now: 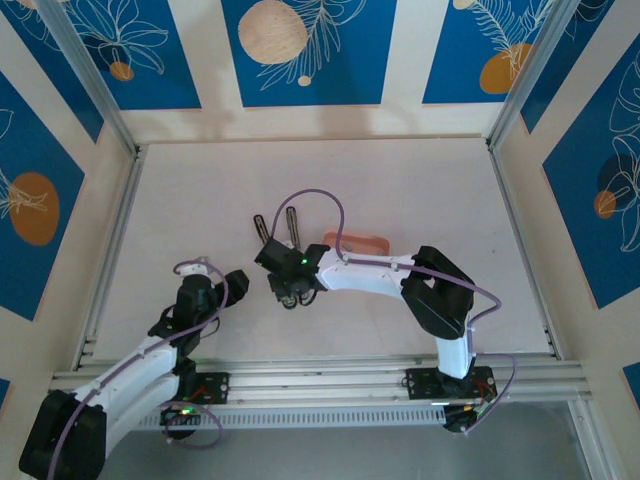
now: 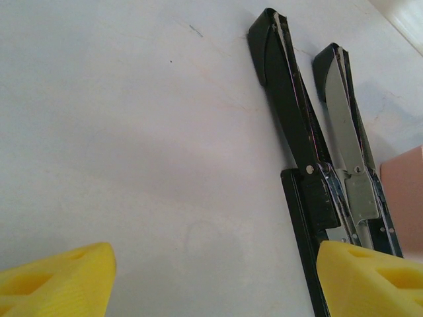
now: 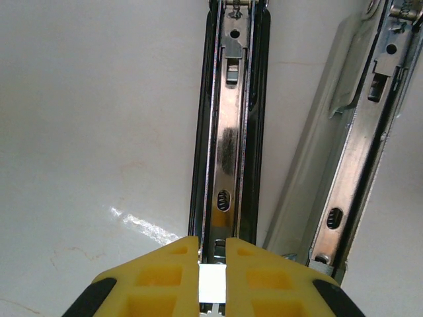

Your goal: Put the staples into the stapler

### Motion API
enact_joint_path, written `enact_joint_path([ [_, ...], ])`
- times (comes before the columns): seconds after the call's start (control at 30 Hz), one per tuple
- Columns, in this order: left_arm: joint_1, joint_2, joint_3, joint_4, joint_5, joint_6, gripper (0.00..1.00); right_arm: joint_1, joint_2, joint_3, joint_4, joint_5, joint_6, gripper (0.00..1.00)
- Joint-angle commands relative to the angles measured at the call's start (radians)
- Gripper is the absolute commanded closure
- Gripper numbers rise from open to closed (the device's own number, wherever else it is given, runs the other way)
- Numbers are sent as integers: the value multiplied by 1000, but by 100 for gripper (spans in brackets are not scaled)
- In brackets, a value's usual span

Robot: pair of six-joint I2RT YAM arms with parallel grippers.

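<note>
Two staplers lie opened out on the table, side by side. In the right wrist view the black stapler with its shiny metal channel (image 3: 228,145) runs straight away from my fingertips, and the grey one (image 3: 350,152) lies to its right. My right gripper (image 3: 212,274) is shut on a small bright strip of staples (image 3: 212,285), right at the near end of the channel. My left gripper (image 2: 211,284) stands open just left of the staplers (image 2: 294,125), nothing between its yellow fingers (image 2: 56,281).
A shallow pink tray (image 1: 358,243) sits just right of the staplers, its corner also at the edge (image 2: 406,191) of the left wrist view. The right arm (image 1: 430,285) reaches in from the right. Aluminium rails frame the table (image 1: 200,200).
</note>
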Motion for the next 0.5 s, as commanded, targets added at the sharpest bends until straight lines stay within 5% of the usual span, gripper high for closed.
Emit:
enact_joint_path([
  [0.0, 12, -11, -6, -12, 2, 11, 20, 9, -7, 0, 13, 24, -11, 87],
  [0.47, 12, -12, -6, -13, 1, 14, 20, 9, -31, -11, 23, 41, -34, 87],
])
